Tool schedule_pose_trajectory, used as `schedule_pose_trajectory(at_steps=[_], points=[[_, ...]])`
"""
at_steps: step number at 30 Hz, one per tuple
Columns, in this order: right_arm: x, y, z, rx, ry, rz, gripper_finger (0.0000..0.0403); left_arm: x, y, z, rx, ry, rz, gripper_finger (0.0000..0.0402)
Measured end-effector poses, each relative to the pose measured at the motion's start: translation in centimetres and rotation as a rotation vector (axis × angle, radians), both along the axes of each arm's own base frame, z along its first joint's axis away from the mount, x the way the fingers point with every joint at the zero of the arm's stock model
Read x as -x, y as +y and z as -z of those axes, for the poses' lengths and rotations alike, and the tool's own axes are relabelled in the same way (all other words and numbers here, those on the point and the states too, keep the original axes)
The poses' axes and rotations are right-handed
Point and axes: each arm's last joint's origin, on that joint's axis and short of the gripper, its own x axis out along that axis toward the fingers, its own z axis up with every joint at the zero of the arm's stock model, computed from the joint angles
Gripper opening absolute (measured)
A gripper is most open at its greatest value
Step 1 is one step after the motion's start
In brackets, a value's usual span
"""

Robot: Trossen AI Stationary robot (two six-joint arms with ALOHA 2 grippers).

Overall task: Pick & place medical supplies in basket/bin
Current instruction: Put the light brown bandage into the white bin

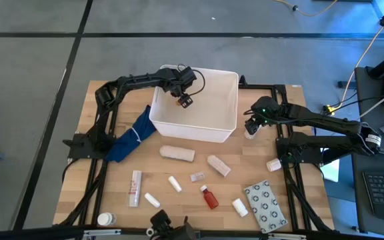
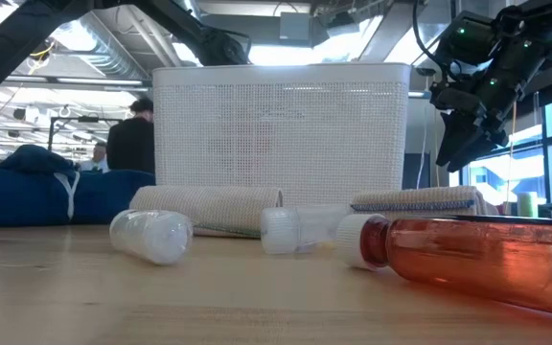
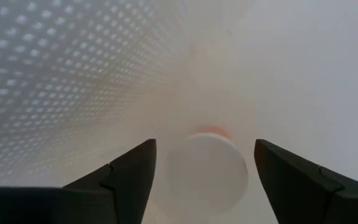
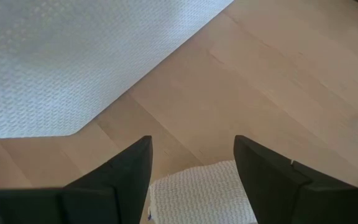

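The white tub [image 1: 199, 110] stands at the table's far middle and fills the middle of the low view [image 2: 281, 134]. My left gripper [image 1: 184, 100] hangs inside it, open. A small round white item with an orange edge [image 3: 207, 174] shows end-on between its fingers [image 3: 132, 174], with a gap on each side. My right gripper [image 1: 252, 125] is just right of the tub, open, pointing down. Its fingers [image 4: 126, 171] hover well above a white wrapped roll [image 4: 201, 193] that lies on the table, not touching it.
Near the table's front lie two beige rolls [image 1: 177, 153] [image 1: 219, 165], a white tube [image 1: 135, 188], small white bottles [image 1: 174, 183], a red bottle [image 1: 209, 198] and a grey ring-patterned packet [image 1: 265, 205]. A blue cloth [image 1: 132, 137] lies left of the tub.
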Motion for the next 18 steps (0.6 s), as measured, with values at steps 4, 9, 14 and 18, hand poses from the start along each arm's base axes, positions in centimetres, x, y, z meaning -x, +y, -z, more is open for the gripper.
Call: schedule_pose_trajectory(at_steps=[4, 9, 14, 18], points=[[0.0, 0.0, 0.0, 0.016, 0.011, -0.028, 0.0227, -0.1, 0.0, -1.3, 0.004, -0.006, 0.014, 0.0271], [0.0, 0.0, -0.5, -0.025, -0.012, 0.043, 0.0227, -0.2, -0.3, -6.0, -0.072, -0.094, 0.053, 0.0269], [-0.2, 0.2, -1.1, -0.039, 0.110, -0.104, 0.0227, 1.0, -2.0, -10.8, -0.211, -0.138, 0.150, 0.0271], [-1.1, 0.0, -1.2, -0.086, 0.189, -0.168, 0.0227, 3.0, -3.2, -13.8, -0.327, -0.163, 0.098, 0.0270]])
